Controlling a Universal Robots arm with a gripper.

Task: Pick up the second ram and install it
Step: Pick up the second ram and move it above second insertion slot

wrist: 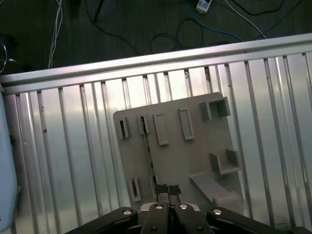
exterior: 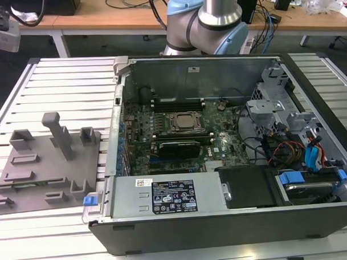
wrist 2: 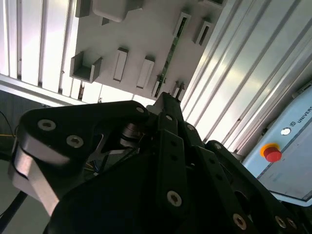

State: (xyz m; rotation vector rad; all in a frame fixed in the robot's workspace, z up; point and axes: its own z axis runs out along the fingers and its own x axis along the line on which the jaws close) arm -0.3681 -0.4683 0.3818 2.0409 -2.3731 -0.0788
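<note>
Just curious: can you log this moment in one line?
gripper shut, empty | above grey holder plate | second ram standing in plate slot

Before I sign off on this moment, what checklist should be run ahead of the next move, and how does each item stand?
1. Second ram ready for pickup: ok. It stands on edge in the grey fixture plate.
2. Gripper empty: ok. It holds nothing.
3. Jaws open for a grasp: not ok. They are shut.
4. Gripper lined up with the ram: cannot tell. It hangs above the plate near one end of the ram, apart from it.
5. Computer case open: ok. The motherboard is exposed.
6. Free memory slot on the motherboard: cannot tell.
</note>
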